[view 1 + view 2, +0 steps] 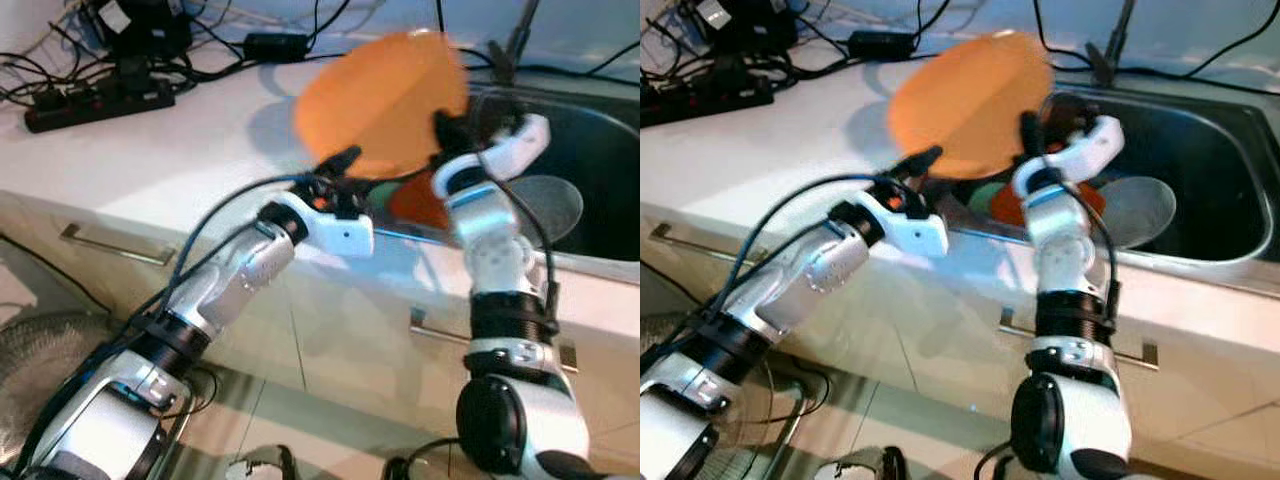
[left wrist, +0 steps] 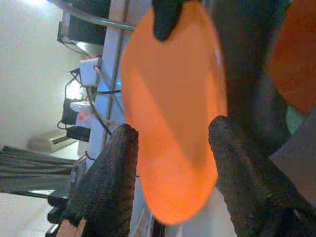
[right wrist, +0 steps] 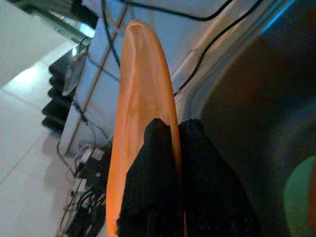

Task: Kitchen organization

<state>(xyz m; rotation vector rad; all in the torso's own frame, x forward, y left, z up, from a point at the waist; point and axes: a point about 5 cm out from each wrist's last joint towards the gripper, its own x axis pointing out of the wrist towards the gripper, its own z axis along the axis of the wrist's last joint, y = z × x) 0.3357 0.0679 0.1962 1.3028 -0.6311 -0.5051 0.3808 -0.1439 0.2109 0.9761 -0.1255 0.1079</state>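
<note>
Above the seam where the white bench (image 1: 180, 150) meets the dark sink (image 1: 1200, 150), an orange plate (image 1: 385, 100) is held up on edge, clear of both surfaces. It is pinched at its right-hand rim by the right claw (image 1: 447, 130), whose two black fingers (image 3: 163, 163) are closed thinly across the plate's edge, one on each face, as the right wrist view makes plain. A rim grip of this kind is probably chosen because a flat plate offers no other purchase, and it is why the plate hangs tilted rather than level.

The left claw (image 1: 335, 170) is raised just under the plate's lower left edge, its fingers (image 2: 111, 182) spread wide with the plate seen between and beyond them; no contact can be confirmed. It is judged to be placed there either to steady the plate or to receive it in a hand-over.

Inside the sink a second orange dish (image 1: 1025, 205), something green (image 1: 985, 200) and a pale grey plate (image 1: 1140, 205) are left lying, so the lifted plate is likely being sorted out of that pile. At the bench's far left a black power strip (image 1: 100, 105) with tangled cables is kept well apart from the sink.
</note>
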